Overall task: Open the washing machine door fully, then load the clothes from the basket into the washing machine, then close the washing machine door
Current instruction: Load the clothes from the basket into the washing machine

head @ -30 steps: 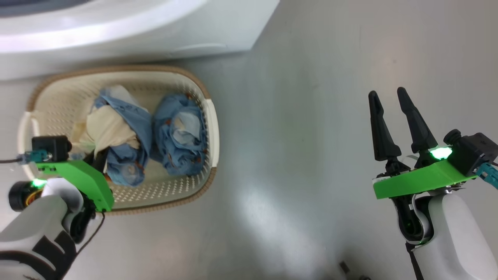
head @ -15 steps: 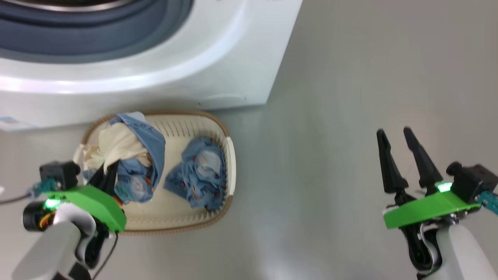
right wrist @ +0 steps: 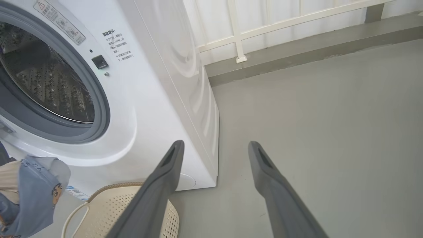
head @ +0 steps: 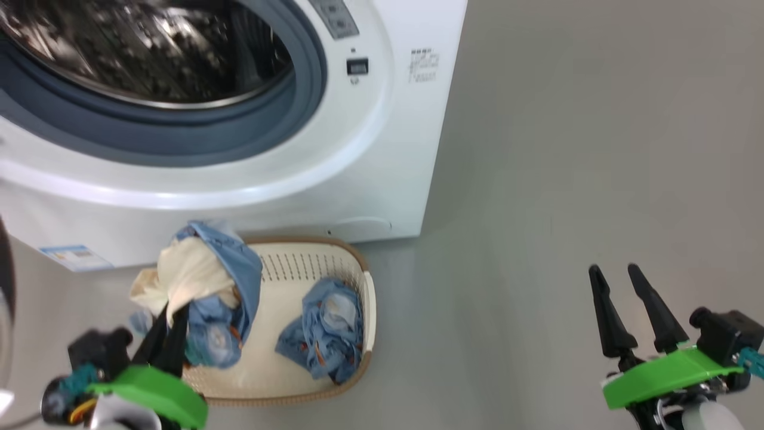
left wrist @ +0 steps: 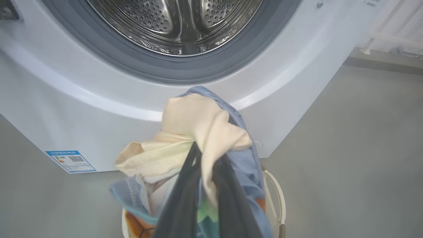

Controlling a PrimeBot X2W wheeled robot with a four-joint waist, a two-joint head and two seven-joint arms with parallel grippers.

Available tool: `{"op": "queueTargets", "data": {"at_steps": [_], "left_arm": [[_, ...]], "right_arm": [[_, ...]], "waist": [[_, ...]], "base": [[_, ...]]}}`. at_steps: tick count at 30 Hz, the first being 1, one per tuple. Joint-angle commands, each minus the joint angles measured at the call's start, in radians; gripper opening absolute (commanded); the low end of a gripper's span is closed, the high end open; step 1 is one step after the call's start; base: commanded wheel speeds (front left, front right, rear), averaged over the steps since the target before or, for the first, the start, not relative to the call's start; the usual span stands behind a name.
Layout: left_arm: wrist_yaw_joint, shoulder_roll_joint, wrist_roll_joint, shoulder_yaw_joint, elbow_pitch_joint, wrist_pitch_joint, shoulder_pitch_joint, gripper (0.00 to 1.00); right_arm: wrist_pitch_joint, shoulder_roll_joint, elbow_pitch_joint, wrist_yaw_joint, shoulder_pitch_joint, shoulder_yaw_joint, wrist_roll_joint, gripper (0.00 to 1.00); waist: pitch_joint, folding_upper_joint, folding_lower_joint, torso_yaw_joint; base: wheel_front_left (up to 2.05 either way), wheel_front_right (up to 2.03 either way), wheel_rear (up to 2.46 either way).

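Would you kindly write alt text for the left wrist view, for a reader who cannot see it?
The left claw grips a bundle of cream and light blue clothes, held up before the white washing machine, whose open steel drum and grey gasket show above.

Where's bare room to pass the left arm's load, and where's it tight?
Bare: drum mouth inside the gasket, and floor between basket and right gripper. Tight: the basket's right half holds blue clothes; the bundle in the left gripper hangs over its left half.
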Motion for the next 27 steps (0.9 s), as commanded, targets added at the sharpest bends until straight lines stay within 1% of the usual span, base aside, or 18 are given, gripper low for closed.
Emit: {"op": "queueTargets", "data": {"at_steps": [1, 7, 16, 22, 27], "left_arm": [[-0.002, 0.02, 0.03, 0.056, -0.047, -0.013, 0.02, 0.0], [-0.002, -0.027, 0.103, 0.137, -0.174, -0.013, 0.148, 0.0], [-0.002, -0.085, 0.159, 0.217, -0.333, -0.014, 0.308, 0.0], [-0.002, -0.107, 0.17, 0.234, -0.382, -0.014, 0.325, 0.0], [-0.002, -0.095, 0.161, 0.217, -0.389, -0.014, 0.279, 0.0]], "right_arm": [[-0.012, -0.017, -0.019, 0.003, 0.018, 0.018, 0.008, 1.0], [-0.012, -0.032, -0.022, 0.003, 0.058, 0.008, 0.017, 1.0], [-0.012, -0.04, -0.029, 0.003, 0.112, -0.009, 0.024, 1.0], [-0.012, -0.037, -0.034, 0.003, 0.123, -0.021, 0.022, 1.0], [-0.012, -0.029, -0.04, 0.003, 0.118, -0.026, 0.019, 1.0]], "waist": [[-0.062, 0.0, 0.0, 0.01], [-0.101, 0.0, 0.0, 0.021], [-0.137, 0.0, 0.0, 0.024], [-0.141, 0.0, 0.0, 0.028], [-0.128, 0.0, 0.0, 0.031]], "base": [[0.0, 0.0, 0.0], [0.0, 0.0, 0.0], [0.0, 0.0, 0.0], [0.0, 0.0, 0.0], [0.0, 0.0, 0.0]]}}
